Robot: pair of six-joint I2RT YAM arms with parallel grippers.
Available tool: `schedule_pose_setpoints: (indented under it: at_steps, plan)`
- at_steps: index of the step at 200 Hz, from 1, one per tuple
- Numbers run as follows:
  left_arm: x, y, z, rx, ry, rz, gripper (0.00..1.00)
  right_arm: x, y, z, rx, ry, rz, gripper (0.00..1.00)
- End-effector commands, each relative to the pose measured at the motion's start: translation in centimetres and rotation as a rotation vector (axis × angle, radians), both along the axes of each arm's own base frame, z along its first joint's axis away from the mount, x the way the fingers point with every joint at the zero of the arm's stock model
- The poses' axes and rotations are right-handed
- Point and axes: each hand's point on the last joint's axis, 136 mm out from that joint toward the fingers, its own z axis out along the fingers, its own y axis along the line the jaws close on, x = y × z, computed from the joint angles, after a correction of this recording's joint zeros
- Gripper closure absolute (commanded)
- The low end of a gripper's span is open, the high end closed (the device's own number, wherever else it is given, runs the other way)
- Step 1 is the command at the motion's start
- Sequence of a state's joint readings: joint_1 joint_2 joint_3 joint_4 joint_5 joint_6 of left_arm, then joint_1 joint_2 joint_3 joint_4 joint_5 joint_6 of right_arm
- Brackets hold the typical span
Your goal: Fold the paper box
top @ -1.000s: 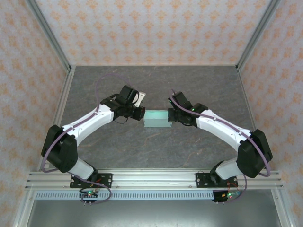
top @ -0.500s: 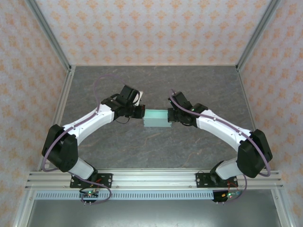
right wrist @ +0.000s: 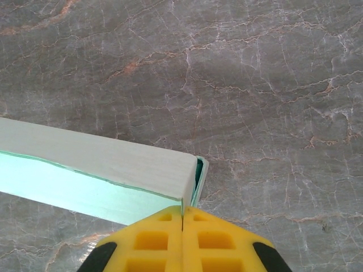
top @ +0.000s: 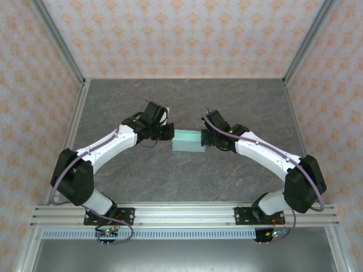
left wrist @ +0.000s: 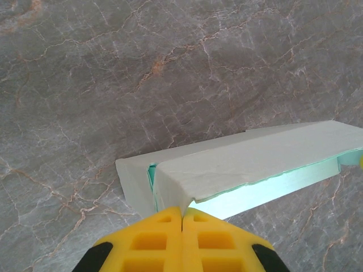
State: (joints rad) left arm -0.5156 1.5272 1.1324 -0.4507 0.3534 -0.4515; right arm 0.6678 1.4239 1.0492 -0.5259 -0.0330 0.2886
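The left wrist has turned slightly since a second ago; the paper box [top: 188, 141] has barely shifted. The left gripper [top: 168, 132] has its jaws fully closed, tips against the box's left end flap. The mint-green box is held up above the grey table [top: 170, 96], between the arms. The right gripper [top: 205, 137], jaws likewise closed, touches the box's right end corner and pinches the card; whether the left one pinches card too cannot be told

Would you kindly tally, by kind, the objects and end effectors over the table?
Pale mint-green thin-card paper box: 1
Yellow-fingered end effectors: 2 (left end effector, right end effector)
Total: 3
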Motion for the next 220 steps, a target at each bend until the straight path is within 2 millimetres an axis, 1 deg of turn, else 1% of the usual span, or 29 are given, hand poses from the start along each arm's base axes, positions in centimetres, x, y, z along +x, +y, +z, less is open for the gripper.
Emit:
schedule_pose_setpoints:
  at_steps: [1, 31, 71, 90, 108, 148, 165, 204, 220]
  plan:
    - [0.7, -0.5, 1.0, -0.032, -0.041, 0.034, 0.99, -0.6, -0.2, -0.1, -0.004, -0.001, -0.003, 1.00]
    - [0.7, -0.4, 1.3, -0.041, -0.045, 0.048, 0.99, -0.5, -0.2, 0.1, -0.001, -0.004, -0.004, 1.00]
    - [0.7, -0.2, 0.7, -0.036, -0.034, 0.068, 0.99, -0.6, -0.3, 0.1, -0.004, -0.005, -0.005, 1.00]
    - [0.7, -0.1, 0.8, -0.037, -0.038, 0.077, 1.00, -0.6, -0.3, 0.1, -0.004, -0.005, -0.005, 1.00]
    - [0.7, -0.2, 0.9, -0.046, -0.042, 0.072, 1.00, -0.5, -0.3, 0.1, -0.004, -0.006, -0.007, 1.00]
    - [0.9, -0.7, 1.1, -0.116, -0.031, 0.121, 0.99, -0.6, -0.4, 0.3, -0.003, -0.009, -0.008, 1.00]
    - [0.9, -0.7, 1.0, -0.119, -0.029, 0.123, 0.99, -0.6, -0.4, 0.3, -0.004, -0.010, -0.008, 1.00]
    - [0.8, 1.1, 0.4, 0.000, -0.052, 0.122, 1.00, -0.6, -0.9, 0.0, -0.028, -0.015, -0.014, 1.00]
    - [0.7, 2.0, 0.1, 0.074, -0.076, 0.093, 1.00, -0.6, -1.3, 0.0, -0.046, -0.021, -0.018, 1.00]
